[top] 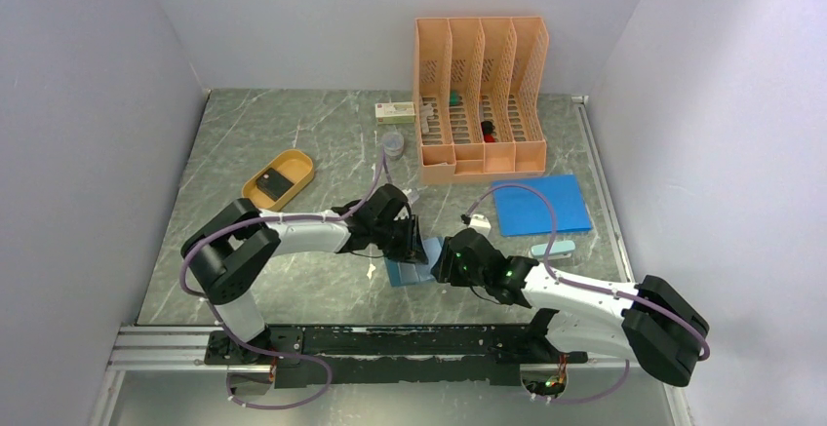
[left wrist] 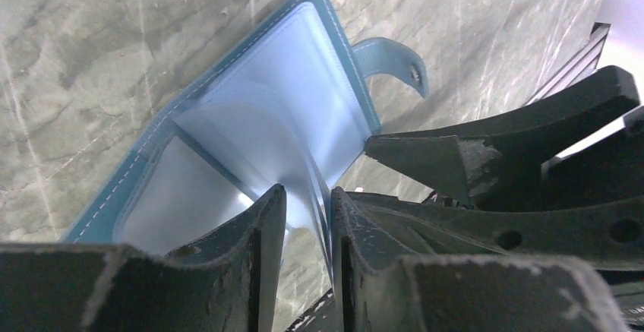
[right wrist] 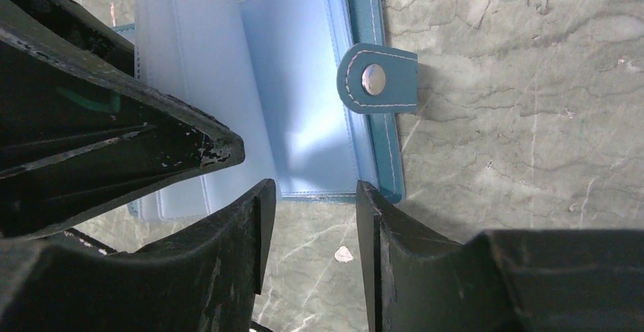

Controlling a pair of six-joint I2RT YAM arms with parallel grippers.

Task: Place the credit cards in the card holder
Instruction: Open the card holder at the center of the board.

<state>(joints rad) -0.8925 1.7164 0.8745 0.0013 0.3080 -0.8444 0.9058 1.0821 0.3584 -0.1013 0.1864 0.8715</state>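
Note:
The teal card holder (left wrist: 228, 96) lies open on the marble table, its clear inner pockets up and its snap tab (right wrist: 377, 80) to one side. It also shows in the top view (top: 411, 272) and the right wrist view (right wrist: 304, 104). My left gripper (left wrist: 307, 203) is slightly open, with thin clear pocket leaves standing between its fingers against the right one. My right gripper (right wrist: 310, 199) is open and empty at the holder's near edge. One dark credit card (top: 276, 184) lies in the orange oval tray (top: 295, 165) at the left. No card is in either gripper.
An orange file organizer (top: 481, 95) stands at the back. A flat bright-blue sheet (top: 541, 204) lies to the right, with a small pale-teal object (top: 552, 249) near it. A white box (top: 395, 111) and a small cup (top: 392, 143) sit behind. The two grippers are close together.

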